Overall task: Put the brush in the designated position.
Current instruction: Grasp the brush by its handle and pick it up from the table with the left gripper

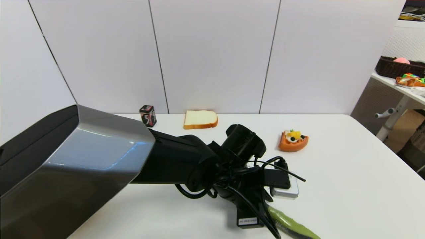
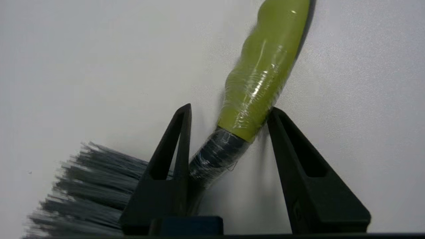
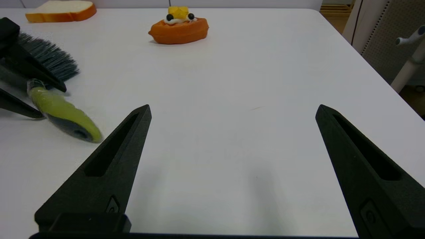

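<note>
We see the left gripper [image 2: 229, 113] lowered over the white table [image 1: 348, 186] near the front edge, its two black fingers [image 2: 292, 159] spread to either side of the brush [image 2: 262, 69]. In the left wrist view the brush runs slantwise through the gap: the black neck, where the olive-green handle begins, sits between the fingers, one finger beside the neck and the other just at the handle's edge. We cannot tell whether either finger presses on it, so the jaws look parted around the brush rather than clamped. The dark grey bristles [image 2: 89, 189] fan out behind one finger, while the handle stretches away beyond the fingertips. In the head view the left arm hides most of the brush, and only the green handle end [image 1: 292, 225] shows at the table's near edge. The right gripper [image 3: 232, 113] hovers off to the side, fingers wide apart, well clear of the brush. Farther back stand a toast slice [image 1: 200, 119], a fruit-topped waffle [image 1: 293, 140] and a small dark box [image 1: 148, 115].
</note>
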`<state>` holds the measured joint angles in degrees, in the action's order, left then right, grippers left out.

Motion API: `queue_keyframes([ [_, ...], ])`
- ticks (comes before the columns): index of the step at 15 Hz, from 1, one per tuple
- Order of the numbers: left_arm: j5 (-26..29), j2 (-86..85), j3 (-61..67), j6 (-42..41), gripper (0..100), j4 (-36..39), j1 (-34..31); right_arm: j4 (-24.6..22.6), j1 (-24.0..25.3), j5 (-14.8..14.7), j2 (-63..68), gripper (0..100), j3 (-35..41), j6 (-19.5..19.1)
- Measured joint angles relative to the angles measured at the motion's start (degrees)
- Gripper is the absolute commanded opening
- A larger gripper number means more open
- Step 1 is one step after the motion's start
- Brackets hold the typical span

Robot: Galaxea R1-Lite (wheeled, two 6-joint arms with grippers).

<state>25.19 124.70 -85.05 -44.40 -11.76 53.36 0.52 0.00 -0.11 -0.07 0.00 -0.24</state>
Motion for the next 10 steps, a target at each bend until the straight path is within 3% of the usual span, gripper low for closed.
queue_keyframes([
  [10,1.4,-0.46,-3.84,0.38,0,-2.95,-0.05,0.0,0.0,0.01,0.0,100,0.0,0.0],
])
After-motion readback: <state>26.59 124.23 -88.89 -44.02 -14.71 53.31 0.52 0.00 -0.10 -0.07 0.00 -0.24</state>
